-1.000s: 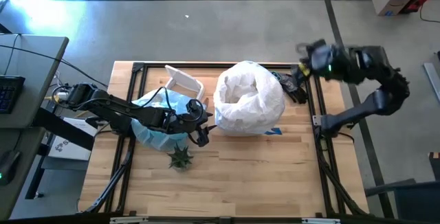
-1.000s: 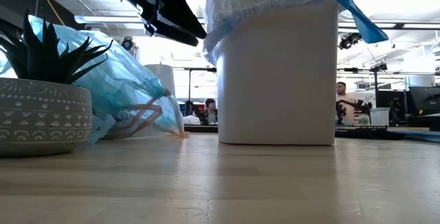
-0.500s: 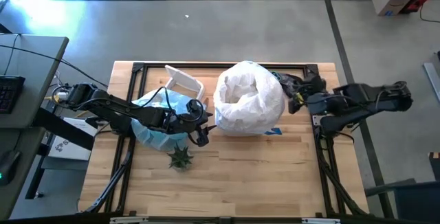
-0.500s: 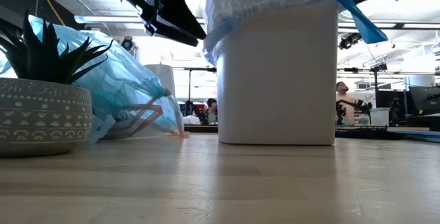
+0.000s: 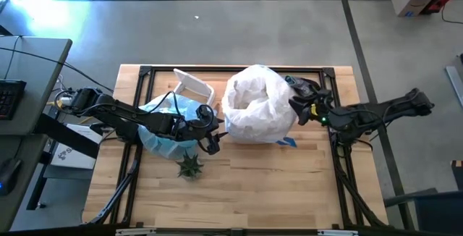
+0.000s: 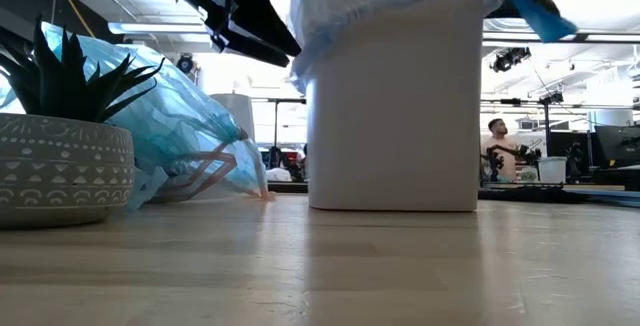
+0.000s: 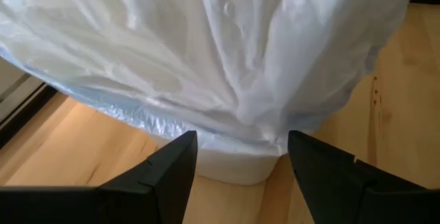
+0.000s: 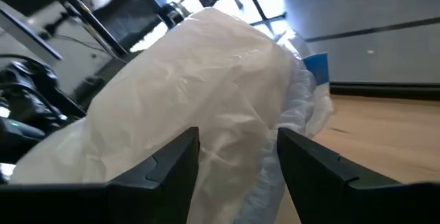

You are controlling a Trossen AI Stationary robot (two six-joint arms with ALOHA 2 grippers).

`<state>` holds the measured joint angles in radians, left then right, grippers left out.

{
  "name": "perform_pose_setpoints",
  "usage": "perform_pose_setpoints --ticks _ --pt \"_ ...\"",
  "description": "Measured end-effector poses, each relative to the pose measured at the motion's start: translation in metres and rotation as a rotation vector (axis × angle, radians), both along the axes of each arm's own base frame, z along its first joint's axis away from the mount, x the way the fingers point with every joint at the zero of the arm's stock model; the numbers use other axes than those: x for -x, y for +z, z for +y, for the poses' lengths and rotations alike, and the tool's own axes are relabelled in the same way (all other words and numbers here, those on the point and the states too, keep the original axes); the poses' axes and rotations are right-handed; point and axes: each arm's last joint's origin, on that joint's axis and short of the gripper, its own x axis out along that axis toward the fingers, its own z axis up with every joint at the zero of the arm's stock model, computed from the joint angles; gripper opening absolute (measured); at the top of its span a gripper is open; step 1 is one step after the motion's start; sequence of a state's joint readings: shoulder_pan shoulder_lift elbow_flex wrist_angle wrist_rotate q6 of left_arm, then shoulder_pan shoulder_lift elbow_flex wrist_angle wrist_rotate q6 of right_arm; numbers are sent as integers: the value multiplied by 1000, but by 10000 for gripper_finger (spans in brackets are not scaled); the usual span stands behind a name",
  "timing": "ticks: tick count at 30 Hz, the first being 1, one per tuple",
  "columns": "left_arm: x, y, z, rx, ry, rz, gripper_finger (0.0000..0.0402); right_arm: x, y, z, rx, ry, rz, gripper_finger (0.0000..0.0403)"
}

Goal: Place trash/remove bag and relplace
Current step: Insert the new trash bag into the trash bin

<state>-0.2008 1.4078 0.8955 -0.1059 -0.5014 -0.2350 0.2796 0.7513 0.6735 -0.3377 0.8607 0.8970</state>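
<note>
The left arm reaches in across the light-blue bag (image 5: 168, 124), a full, crinkled liner lying on the wooden table (image 5: 253, 185) behind the left gripper (image 5: 211, 136). A small potted plant (image 5: 190, 166) stands just beside that gripper, toward the table's front edge, and a white lid (image 5: 194, 86) lies beyond the bag toward the far edge. The left gripper hangs above the table, its fingers (image 7: 165, 176) spread apart and holding nothing; straight ahead of them, close but apart, stands the white bin (image 6: 395, 106). A fresh white liner (image 5: 259, 106) is draped over the bin's rim and bunched up above it, with a blue tab (image 6: 515, 6) hanging at the side toward the right gripper. The right gripper (image 5: 302, 107) sits at the rim of the bin on the side opposite the left gripper. Its fingers (image 8: 168, 162) stand apart with the white liner bulging between and ahead of them; whether they press on the plastic cannot be told. In the low view a person (image 6: 498, 151) is seated in the room far behind the table.
</note>
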Motion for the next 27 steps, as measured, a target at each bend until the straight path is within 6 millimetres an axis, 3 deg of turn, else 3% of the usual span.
perform_pose_setpoints --ticks 6,13,22,27 --pt "0 0 0 25 5 -6 213 4 -9 4 7 14 -25 183" --pt "0 0 0 27 2 -6 213 27 -4 10 59 46 -41 183" --pt "-1 0 5 31 14 -5 213 42 32 11 153 125 -170 193" --pt "-1 0 9 32 26 -5 213 47 15 11 31 122 -94 202"
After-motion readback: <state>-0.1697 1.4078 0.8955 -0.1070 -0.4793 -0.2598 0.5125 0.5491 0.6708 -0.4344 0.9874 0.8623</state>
